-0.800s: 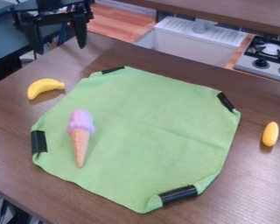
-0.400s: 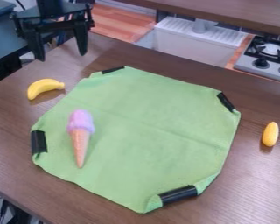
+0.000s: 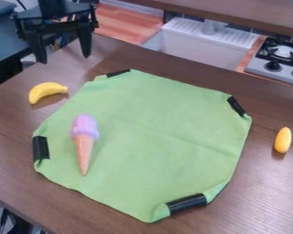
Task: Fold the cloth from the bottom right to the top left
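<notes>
The black gripper [image 3: 64, 58] hangs at the upper left, open, its two fingers pointing down with nothing between them. It is above and to the left of the green cloth [image 3: 152, 132], apart from it. The cloth lies spread out on the brown table, with a faint crease across its middle. Black strips hold its folded-in corners at the top left, upper right, left and bottom right. A toy ice cream cone [image 3: 84, 141], purple on top, rests on the cloth's left part.
On the brown table [image 3: 14, 169], a yellow banana [image 3: 47, 92] lies left of the cloth and a yellow oval toy [image 3: 283, 140] lies to its right. Behind the table are a white sink [image 3: 201, 45] and a stove [image 3: 280, 61].
The gripper has come down slightly since the earliest frame and has kept still since the middle one. Cloth and toys have not moved.
</notes>
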Robot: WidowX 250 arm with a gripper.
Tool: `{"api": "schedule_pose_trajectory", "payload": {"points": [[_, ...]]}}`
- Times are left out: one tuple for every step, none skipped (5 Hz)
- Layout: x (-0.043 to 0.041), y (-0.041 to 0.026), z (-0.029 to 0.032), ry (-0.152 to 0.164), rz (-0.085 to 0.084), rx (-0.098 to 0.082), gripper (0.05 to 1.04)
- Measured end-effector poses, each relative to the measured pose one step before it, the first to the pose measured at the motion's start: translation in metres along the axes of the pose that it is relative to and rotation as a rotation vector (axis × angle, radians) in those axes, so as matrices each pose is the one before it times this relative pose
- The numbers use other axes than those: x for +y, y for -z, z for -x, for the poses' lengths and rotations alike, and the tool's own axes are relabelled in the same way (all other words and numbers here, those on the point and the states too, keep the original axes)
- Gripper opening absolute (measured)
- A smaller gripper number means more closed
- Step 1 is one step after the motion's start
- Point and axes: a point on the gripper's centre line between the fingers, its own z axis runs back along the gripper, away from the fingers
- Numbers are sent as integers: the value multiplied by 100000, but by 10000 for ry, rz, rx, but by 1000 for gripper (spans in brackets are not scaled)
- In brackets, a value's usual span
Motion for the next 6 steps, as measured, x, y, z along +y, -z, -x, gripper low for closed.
{"api": "schedule_pose_trajectory", "payload": {"points": [[-3505, 2748, 2741, 1271, 476, -610, 1000], [-4215, -267, 1110, 446, 507, -630, 999], [-3335, 1024, 873, -46, -80, -208, 999], [-2822, 981, -154, -259, 21, -140, 1000], [-2560, 1265, 27, -339, -87, -210, 999], [-2228, 1053, 91, -88, -52, -74, 999]]}}
